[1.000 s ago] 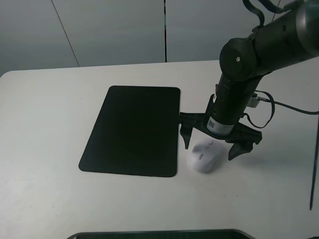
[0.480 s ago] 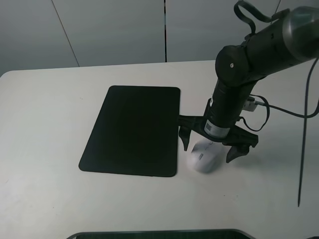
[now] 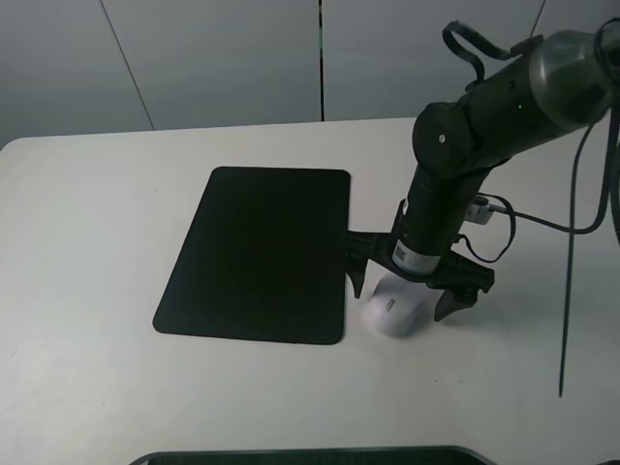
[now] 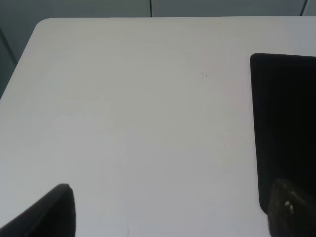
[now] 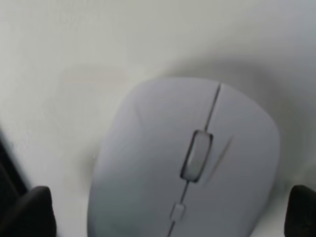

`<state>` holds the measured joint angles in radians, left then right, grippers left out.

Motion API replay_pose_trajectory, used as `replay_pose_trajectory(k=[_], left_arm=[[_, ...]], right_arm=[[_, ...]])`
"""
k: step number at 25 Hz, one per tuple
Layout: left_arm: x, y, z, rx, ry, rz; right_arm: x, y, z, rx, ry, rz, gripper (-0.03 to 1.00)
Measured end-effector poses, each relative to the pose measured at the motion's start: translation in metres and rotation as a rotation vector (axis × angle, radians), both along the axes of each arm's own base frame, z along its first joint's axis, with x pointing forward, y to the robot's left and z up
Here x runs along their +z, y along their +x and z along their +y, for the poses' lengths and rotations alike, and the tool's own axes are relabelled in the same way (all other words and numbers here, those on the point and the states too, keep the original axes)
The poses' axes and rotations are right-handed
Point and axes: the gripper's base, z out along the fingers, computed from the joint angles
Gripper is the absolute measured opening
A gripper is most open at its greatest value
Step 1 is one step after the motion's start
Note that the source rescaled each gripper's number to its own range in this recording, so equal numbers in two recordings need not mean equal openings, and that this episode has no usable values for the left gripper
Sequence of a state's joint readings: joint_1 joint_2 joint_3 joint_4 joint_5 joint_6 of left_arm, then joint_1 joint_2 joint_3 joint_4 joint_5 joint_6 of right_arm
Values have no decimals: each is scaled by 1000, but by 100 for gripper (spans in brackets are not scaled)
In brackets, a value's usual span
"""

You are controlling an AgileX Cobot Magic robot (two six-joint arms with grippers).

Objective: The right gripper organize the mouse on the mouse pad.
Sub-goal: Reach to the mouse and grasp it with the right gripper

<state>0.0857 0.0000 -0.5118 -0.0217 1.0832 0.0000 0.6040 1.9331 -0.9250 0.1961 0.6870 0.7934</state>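
The white mouse (image 3: 391, 312) lies on the white table just right of the black mouse pad (image 3: 260, 254), off the pad. My right gripper (image 3: 405, 295) hangs straight over the mouse, open, with one finger (image 3: 358, 274) on each side of it and low to the table. The right wrist view shows the mouse (image 5: 185, 163) close up, with its scroll wheel, between the two dark fingertips (image 5: 24, 212) at the picture's corners. My left gripper (image 4: 170, 210) is open over bare table, with the pad's edge (image 4: 286, 128) beside it; it is out of the high view.
The white table (image 3: 87, 242) spreads wide around the pad. Black cables (image 3: 572, 252) hang by the right arm. A dark edge (image 3: 310, 455) runs along the table's front.
My right gripper has come down lower over the mouse and shifted slightly left, its fingers now straddling it. The mouse and pad have not moved.
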Motion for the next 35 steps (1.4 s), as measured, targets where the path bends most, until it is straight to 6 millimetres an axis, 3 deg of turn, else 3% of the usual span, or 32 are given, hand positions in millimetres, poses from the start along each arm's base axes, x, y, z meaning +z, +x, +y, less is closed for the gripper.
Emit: replay_pose_trajectory(k=[14,17,19,21,22,35], left_arm=[[0,0,0,0,0,0],[0,0,0,0,0,0],[0,0,0,0,0,0],[0,0,0,0,0,0],[0,0,0,0,0,0],[0,0,0,1,1,0]], right_arm=[[-5,0,0,24,-4,4,98],[-6,0,0,30,-6,8,79],[-7,0,0,32,-6,9,49],[-7,0,0,34,-6,9,8],[-7,0,0,40,-5,9,0],[-7,0,0,95,1,2,0]])
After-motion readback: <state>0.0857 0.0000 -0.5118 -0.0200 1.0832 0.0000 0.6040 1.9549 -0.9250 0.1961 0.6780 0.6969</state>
